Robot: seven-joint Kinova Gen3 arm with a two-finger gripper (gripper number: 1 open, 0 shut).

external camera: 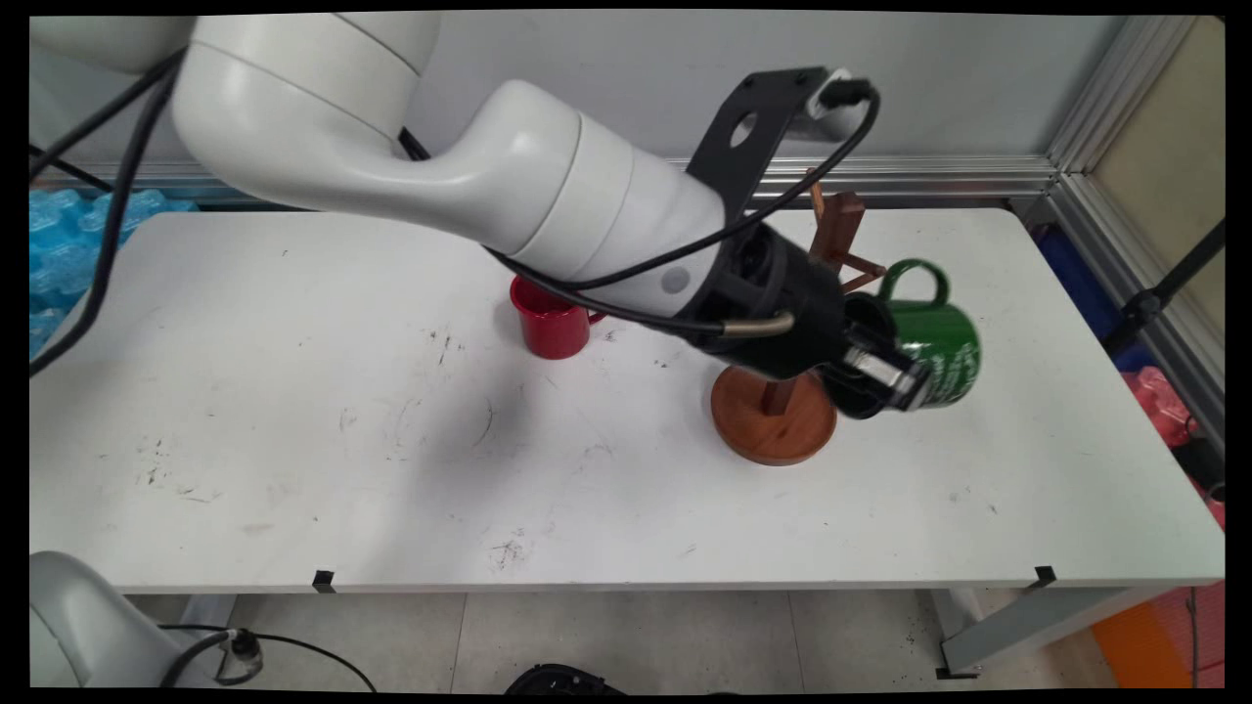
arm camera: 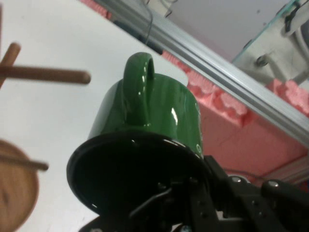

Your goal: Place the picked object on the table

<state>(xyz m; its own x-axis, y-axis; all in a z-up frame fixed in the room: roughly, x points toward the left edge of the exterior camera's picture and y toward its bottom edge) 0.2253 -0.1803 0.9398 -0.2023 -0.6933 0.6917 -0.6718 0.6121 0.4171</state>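
My gripper [external camera: 895,381] is shut on the rim of a green mug [external camera: 934,342] with a black inside, held off the table and tipped on its side, handle pointing up. In the hand view the green mug [arm camera: 149,125] fills the centre, its dark mouth toward the camera, with one finger reaching inside the rim. Just left of it stands a wooden mug tree [external camera: 778,416] with a round base and bare pegs [arm camera: 46,75]. The mug is right of the tree, apart from the pegs. A red mug [external camera: 550,321] sits upright on the table behind the arm.
The white table [external camera: 293,440] stretches left and front. Pink foam [arm camera: 231,116] and a metal rail lie beyond the table's right edge. Blue bubble wrap [external camera: 68,244] sits at the far left.
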